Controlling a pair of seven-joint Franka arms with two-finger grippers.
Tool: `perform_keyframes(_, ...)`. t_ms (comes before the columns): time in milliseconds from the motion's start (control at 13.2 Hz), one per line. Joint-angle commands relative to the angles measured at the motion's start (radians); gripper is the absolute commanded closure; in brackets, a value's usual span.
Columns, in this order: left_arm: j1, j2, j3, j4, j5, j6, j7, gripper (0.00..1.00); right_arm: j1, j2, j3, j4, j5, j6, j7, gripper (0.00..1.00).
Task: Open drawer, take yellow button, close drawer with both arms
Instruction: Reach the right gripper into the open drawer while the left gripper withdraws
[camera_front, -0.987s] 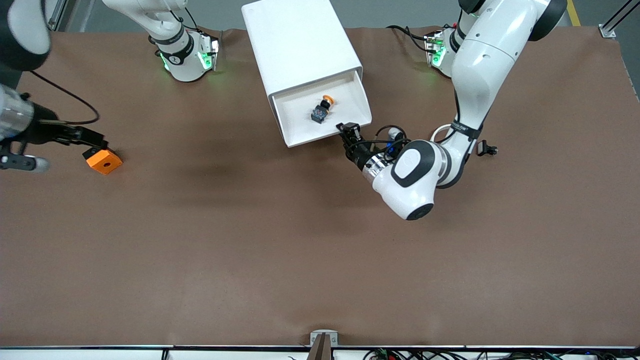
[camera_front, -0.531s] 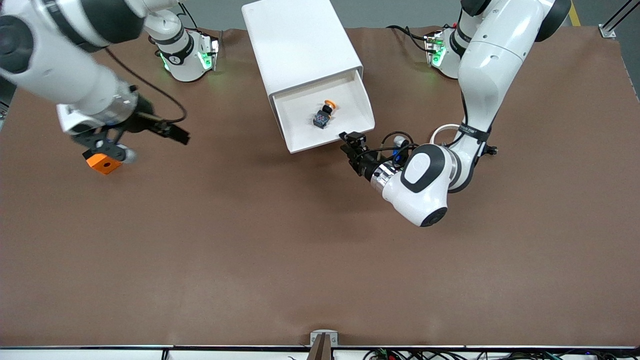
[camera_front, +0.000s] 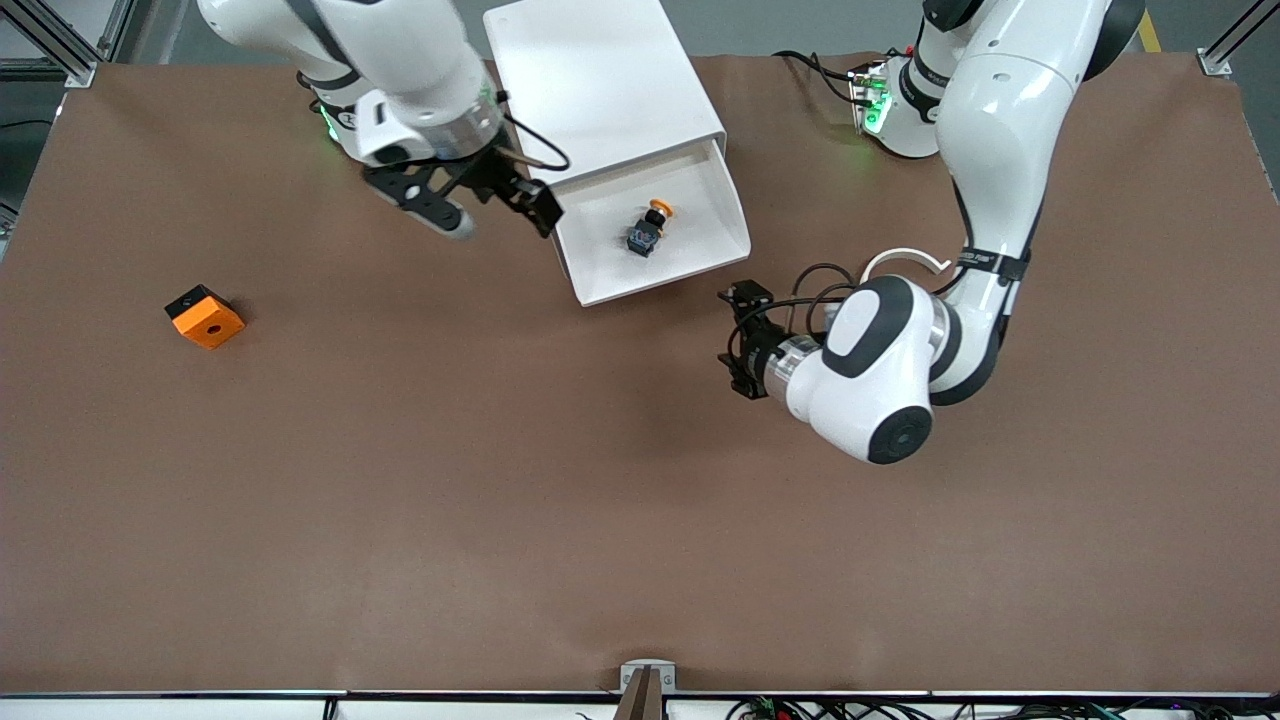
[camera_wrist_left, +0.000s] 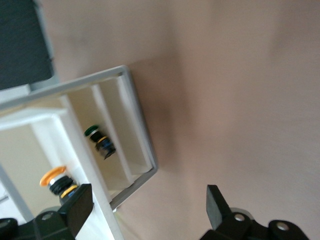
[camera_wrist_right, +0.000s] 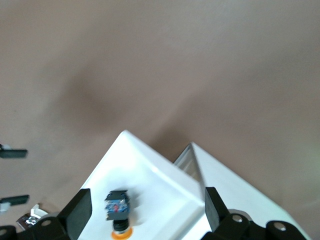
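We are seeing the button (camera_front: 648, 226) lying in the open drawer (camera_front: 712, 245). The left gripper (camera_front: 742, 342) is hovering near the drawer's front, jaws wide and empty; the right gripper (camera_front: 497, 205) beside it, likewise.

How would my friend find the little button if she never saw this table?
Find the white cabinet at the robots' edge of the table; its drawer is pulled open. Inside lies the button, the only thing in that tray. It has a yellow-orange round cap on a black body, far smaller than the orange block.

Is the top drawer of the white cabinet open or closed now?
Open. The drawer is pulled out of the white cabinet, and the button lies uncovered on its floor.
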Motion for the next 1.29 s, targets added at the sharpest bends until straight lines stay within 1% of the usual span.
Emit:
perform_keyframes(0, -0.003, -0.089, 0.054, -0.007, 0.092, 0.002, 0.205, 0.00, 0.091, 0.067, -0.016, 0.013, -0.056, 0.062, 0.128, 0.00)
perform_keyframes(76, 0.000, -0.097, 0.050, -0.007, 0.150, 0.002, 0.286, 0.00, 0.119, 0.088, -0.016, 0.013, -0.073, 0.083, 0.177, 0.00)
perform_keyframes(228, 0.024, -0.123, 0.056, -0.007, 0.222, 0.011, 0.557, 0.00, 0.174, 0.140, -0.016, 0.013, -0.085, 0.135, 0.244, 0.00)
perform_keyframes(379, 0.070, -0.146, 0.064, -0.007, 0.227, 0.030, 0.853, 0.00, 0.219, 0.186, -0.016, 0.014, -0.108, 0.188, 0.313, 0.00)
perform_keyframes(531, 0.115, -0.162, 0.070, -0.008, 0.230, 0.031, 1.009, 0.00, 0.246, 0.226, -0.016, 0.022, -0.137, 0.209, 0.356, 0.00)
perform_keyframes(683, 0.150, -0.181, 0.068, -0.010, 0.276, 0.031, 1.155, 0.00, 0.251, 0.248, -0.016, 0.036, -0.145, 0.209, 0.363, 0.00)
perform_keyframes(759, 0.155, -0.212, 0.067, -0.021, 0.336, 0.033, 1.231, 0.00, 0.259, 0.254, -0.018, 0.037, -0.148, 0.209, 0.365, 0.00)
perform_keyframes(835, 0.168, -0.221, 0.064, -0.024, 0.408, 0.036, 1.305, 0.00, 0.262, 0.257, -0.018, 0.037, -0.157, 0.209, 0.365, 0.00)
perform_keyframes(987, 0.187, -0.229, 0.059, -0.033, 0.427, 0.073, 1.397, 0.00, 0.262, 0.265, -0.018, 0.037, -0.177, 0.211, 0.380, 0.00)
perform_keyframes(1214, 0.185, -0.284, 0.056, -0.091, 0.433, 0.125, 1.437, 0.00, 0.273, 0.277, -0.018, 0.037, -0.194, 0.218, 0.382, 0.00)
